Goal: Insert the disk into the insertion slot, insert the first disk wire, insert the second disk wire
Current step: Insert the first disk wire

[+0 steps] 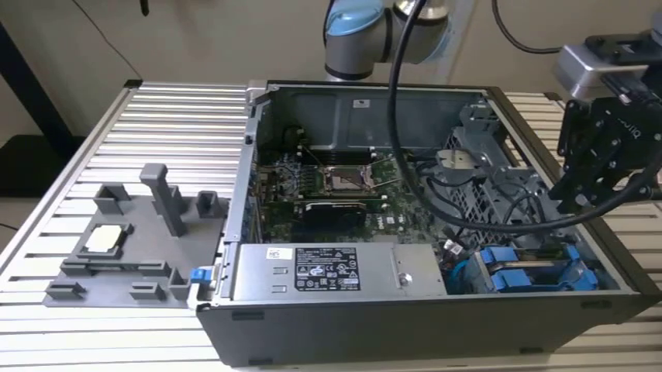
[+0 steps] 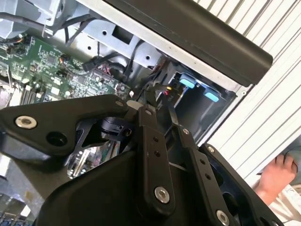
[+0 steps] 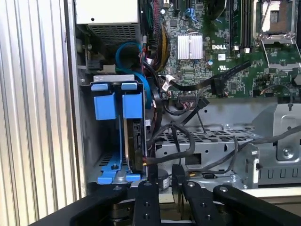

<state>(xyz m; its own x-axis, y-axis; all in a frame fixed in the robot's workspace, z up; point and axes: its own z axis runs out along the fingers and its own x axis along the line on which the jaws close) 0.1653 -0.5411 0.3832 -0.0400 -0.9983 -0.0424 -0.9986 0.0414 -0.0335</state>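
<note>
— What sits inside the open computer case point(image 1: 414, 329)?
— A green board point(image 1: 310, 198) across the middle; a grey power-supply box point(image 1: 331, 271) along the near wall; and in the corner at the exterior view's right the insertion slot point(image 3: 115, 78), a grey metal bay with blue latch tabs point(image 3: 117, 104).
— And the disk?
— The disk point(image 3: 137, 146) stands on edge inside that bay, with its blue carrier point(image 3: 113, 177) around it; black cables point(image 3: 188, 141) loop just beside it; one black connector point(image 3: 190, 100) lies clear of the disk.
— Where is the gripper?
— The gripper point(image 1: 579, 200) hangs above the case's wall at the exterior view's right, near the bay; in the first wrist view its fingertips point(image 3: 151, 175) stand a narrow gap apart, clamped on nothing.
— Anything outside the case?
— A grey fixture tray point(image 1: 73, 267) on the slatted table point(image 1: 166, 116) at the exterior view's left, with a small pale square part point(image 1: 107, 239) lying in it; in the second wrist view a person's hand point(image 2: 277, 175) rests on the slats beside the case.
</note>
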